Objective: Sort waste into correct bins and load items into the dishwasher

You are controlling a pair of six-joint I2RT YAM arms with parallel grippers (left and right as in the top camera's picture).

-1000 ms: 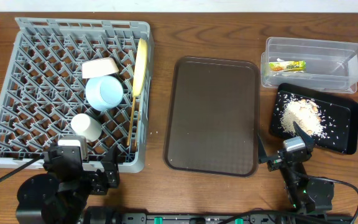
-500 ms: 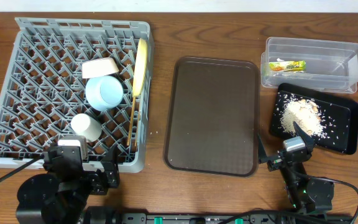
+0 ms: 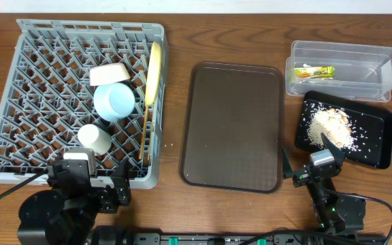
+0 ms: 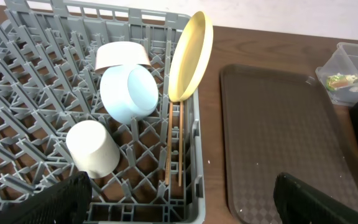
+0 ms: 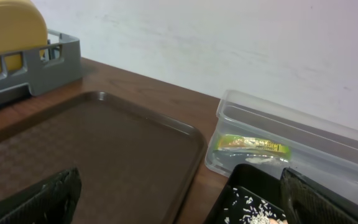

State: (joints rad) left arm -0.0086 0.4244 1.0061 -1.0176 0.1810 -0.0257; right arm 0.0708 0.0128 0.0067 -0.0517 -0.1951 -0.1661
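- The grey dish rack [image 3: 90,27] stands on the left of the wooden worktop [image 3: 175,102].
- The yellow plate [image 3: 154,71] stands on edge along the rack's right wall.
- The two chopsticks [image 4: 174,143] lie side by side in the rack, just below the plate.
- The light blue bowl [image 3: 112,101] lies on its side near the middle of the rack. The small white bowl [image 3: 109,73] sits tilted just behind it.
- The white cup [image 3: 94,138] rests tilted among the pegs, nearer the front edge.
- The brown serving tray [image 3: 233,126] lies at the centre of the worktop.
- The clear tub [image 3: 346,49] at the far right holds the yellow-green wrapper [image 3: 315,71].
- The black tray [image 3: 381,139], just in front of the tub, holds the rice crumbs [image 3: 329,128].
- The left end effector [image 4: 180,193] hangs at the rack's front edge, fingers spread wide, holding nothing.
- The right end effector [image 3: 307,154] hangs by the black tray's near corner, fingers spread wide, holding nothing.
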